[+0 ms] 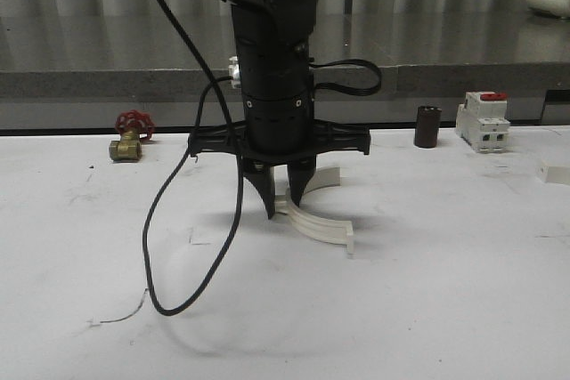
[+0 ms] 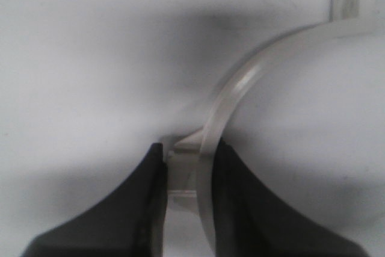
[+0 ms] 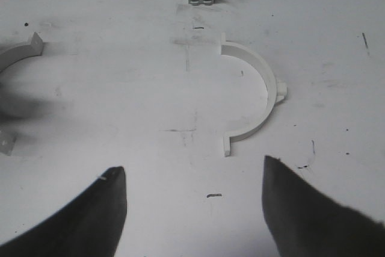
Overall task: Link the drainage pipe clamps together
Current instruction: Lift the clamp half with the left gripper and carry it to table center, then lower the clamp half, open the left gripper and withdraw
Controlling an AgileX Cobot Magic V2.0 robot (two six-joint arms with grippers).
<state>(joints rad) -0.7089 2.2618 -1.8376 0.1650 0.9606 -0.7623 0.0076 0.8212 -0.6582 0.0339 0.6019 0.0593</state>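
Note:
One white half-ring drainage pipe clamp [image 1: 316, 222] lies on the white table just right of centre. My left gripper [image 1: 283, 206] points straight down on it. In the left wrist view the gripper [image 2: 187, 154] is shut on the clamp [image 2: 252, 70] at its middle tab, and the band curves away to a square end tab. A second clamp [image 3: 258, 62] lies flat ahead of my right gripper [image 3: 192, 170], which hangs open above bare table with nothing between its fingers. The held clamp's end [image 3: 18, 52] shows at that view's edge.
A brass valve with a red handle [image 1: 129, 135] sits at the back left. At the back right stand a dark cylinder [image 1: 427, 126] and a white breaker with a red top [image 1: 482, 120]. The arm's black cable [image 1: 178, 246] hangs in a loop above the table. A small white piece [image 1: 557, 173] lies at the right edge.

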